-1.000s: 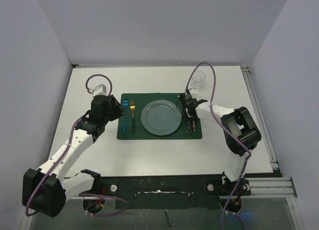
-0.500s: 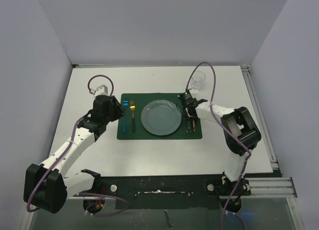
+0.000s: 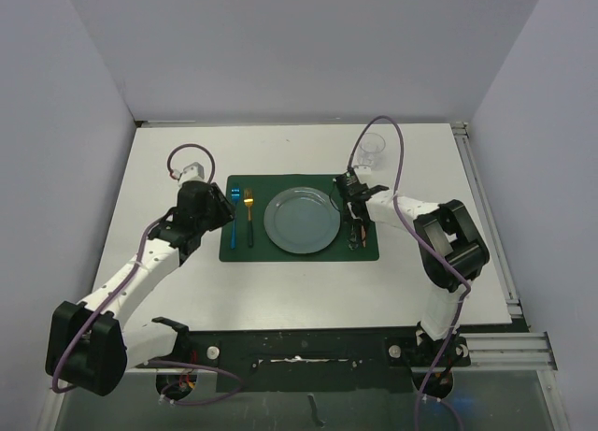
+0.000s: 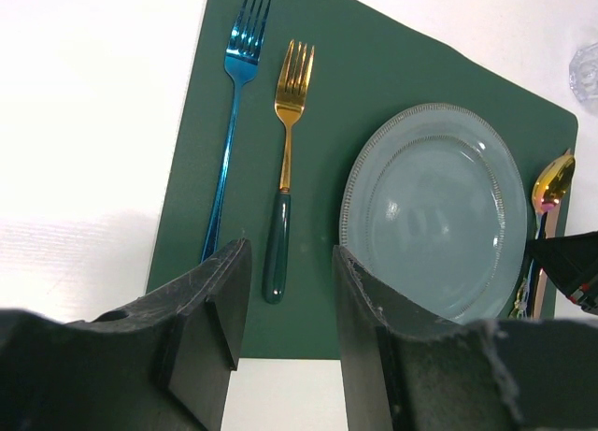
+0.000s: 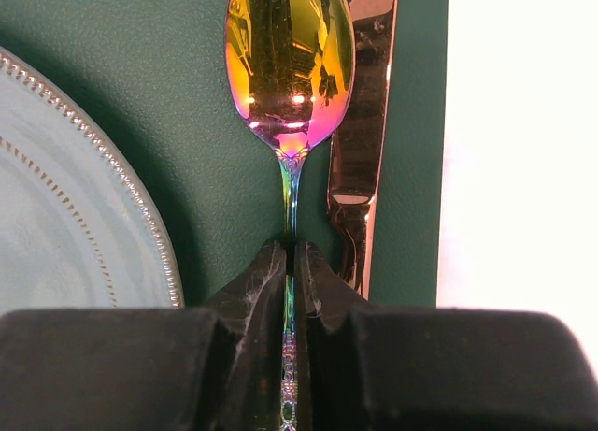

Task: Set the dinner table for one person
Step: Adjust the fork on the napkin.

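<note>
Hiding the spoon (image 5: 290,66) handle: clamped right fingers (image 5: 254,295)

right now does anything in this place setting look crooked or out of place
Nothing stands out. On the placemat, the blue fork and gold fork lie straight left of the plate, the spoon and knife right of it. The right end effector is shut on the spoon's handle.

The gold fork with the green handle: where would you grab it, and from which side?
Probably by its thick green handle, coming straight down from above with the jaws across its width. The gold fork lies flat on the placemat, with gaps toward the blue fork and the plate.
</note>
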`<state>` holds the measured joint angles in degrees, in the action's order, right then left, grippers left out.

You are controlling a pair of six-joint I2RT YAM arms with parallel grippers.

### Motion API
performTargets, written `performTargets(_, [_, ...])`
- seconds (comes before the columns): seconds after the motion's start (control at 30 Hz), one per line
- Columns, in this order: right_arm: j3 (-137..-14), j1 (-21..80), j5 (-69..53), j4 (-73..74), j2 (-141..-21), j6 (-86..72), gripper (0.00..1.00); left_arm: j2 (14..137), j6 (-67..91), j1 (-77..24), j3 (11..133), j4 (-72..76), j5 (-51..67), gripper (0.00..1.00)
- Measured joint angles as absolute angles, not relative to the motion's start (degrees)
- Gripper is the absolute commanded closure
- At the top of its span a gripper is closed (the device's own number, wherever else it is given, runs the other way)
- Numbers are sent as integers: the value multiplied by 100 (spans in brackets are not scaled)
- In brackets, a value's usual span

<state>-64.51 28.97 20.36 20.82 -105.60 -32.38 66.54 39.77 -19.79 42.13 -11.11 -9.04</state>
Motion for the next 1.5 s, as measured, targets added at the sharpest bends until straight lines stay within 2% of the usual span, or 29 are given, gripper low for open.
performTargets(0.83, [-6654,3048,1885,2222,-10674,-3319,100,6860,3955,-1979,4176,-1000,-904,63])
performTargets(0.93, [-6654,3048,1887,2228,-10674,-3330,91,6860,3938,-1979,4176,-1002,-904,63])
performTargets(1.07, [-6654,3048,1896,2233,-10674,-3345,86,6860,3927,-1979,4176,-1000,-904,63])
performTargets(1.5, [-6917,3048,2128,2593,-10672,-3291,83,6860,3924,-1988,4176,-1000,-902,63])
